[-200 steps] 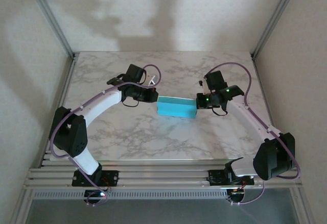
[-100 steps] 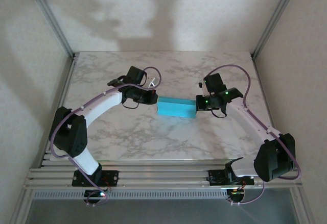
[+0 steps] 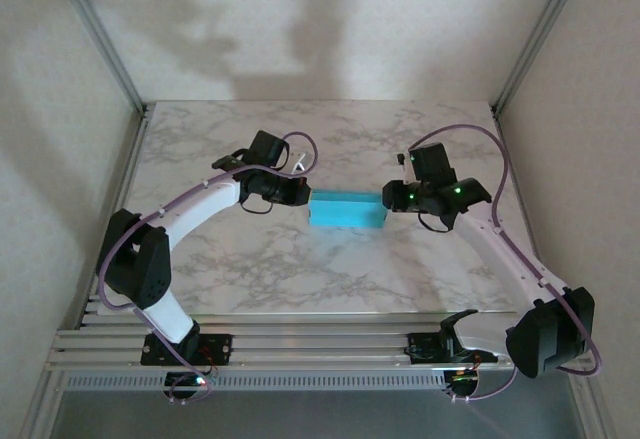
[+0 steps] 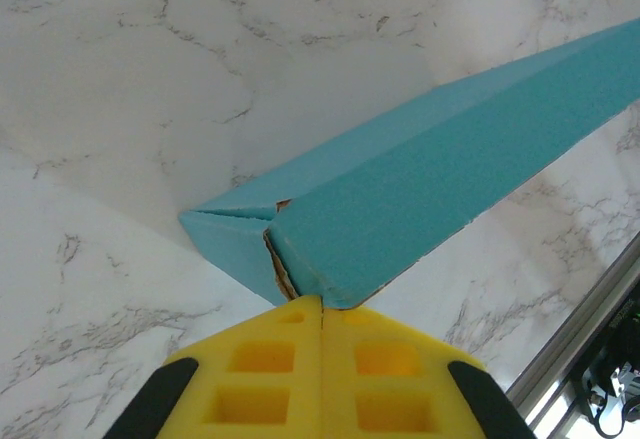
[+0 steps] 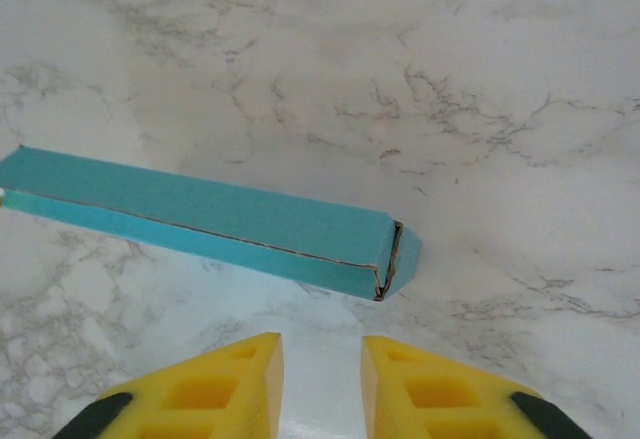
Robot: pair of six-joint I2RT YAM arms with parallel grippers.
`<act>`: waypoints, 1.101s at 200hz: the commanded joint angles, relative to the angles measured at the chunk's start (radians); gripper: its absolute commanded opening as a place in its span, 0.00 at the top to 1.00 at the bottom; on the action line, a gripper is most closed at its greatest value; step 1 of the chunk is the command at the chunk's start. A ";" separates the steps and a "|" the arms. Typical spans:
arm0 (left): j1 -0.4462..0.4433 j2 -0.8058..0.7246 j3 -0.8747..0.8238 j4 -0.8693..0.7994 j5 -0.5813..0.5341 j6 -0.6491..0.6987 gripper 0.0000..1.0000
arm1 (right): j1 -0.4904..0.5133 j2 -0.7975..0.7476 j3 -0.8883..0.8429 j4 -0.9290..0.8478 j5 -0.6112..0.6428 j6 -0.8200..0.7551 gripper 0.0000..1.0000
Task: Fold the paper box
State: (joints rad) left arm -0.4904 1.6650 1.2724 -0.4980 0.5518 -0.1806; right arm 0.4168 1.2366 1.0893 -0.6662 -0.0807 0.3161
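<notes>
Turquoise card is seen at the middle of the marble table [image 3: 250,269] in the top external view. The paper box [image 3: 347,209], folded into a shallow closed rectangle, lies flat between the two arms. The left gripper [image 3: 303,192] is set against its left end, and the right gripper [image 3: 388,199] is placed just beside its right end.

In the left wrist view, the yellow pads [image 4: 250,379] of the left gripper [image 4: 322,311] are pressed together with nothing between them. Their tips are touched by the near corner of the paper box [image 4: 430,184], where a frayed seam is shown.

In the right wrist view, the jaws of the right gripper [image 5: 322,354] are held a little apart, and bare marble is seen in the gap. The paper box [image 5: 200,224] lies on the table ahead of them, clear of both tips, with its closed end flap nearest the camera.
</notes>
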 commanded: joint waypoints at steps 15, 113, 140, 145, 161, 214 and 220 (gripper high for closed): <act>-0.014 0.017 0.007 -0.050 -0.033 -0.005 0.98 | -0.005 0.049 0.001 0.088 0.010 0.062 0.82; -0.016 0.013 0.003 -0.048 -0.036 0.000 0.97 | -0.001 0.107 -0.009 0.133 0.072 0.065 0.86; -0.016 0.007 0.001 -0.048 -0.037 -0.002 0.96 | 0.005 0.125 -0.013 0.128 0.070 0.058 0.89; -0.016 0.007 0.000 -0.047 -0.037 -0.003 0.95 | 0.009 0.128 -0.015 0.126 0.067 0.055 0.89; -0.016 0.005 -0.003 -0.042 -0.037 -0.009 0.92 | 0.016 0.136 -0.022 0.119 0.069 0.049 0.91; 0.002 -0.056 0.023 -0.056 0.078 -0.041 0.78 | 0.030 0.141 -0.046 0.124 0.093 0.048 0.92; 0.013 -0.072 0.022 -0.046 0.111 -0.051 0.77 | 0.031 0.141 -0.050 0.125 0.096 0.049 0.92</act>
State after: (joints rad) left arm -0.4950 1.6608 1.2728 -0.5224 0.5655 -0.2020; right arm 0.4351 1.3663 1.0683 -0.5396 -0.0139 0.3706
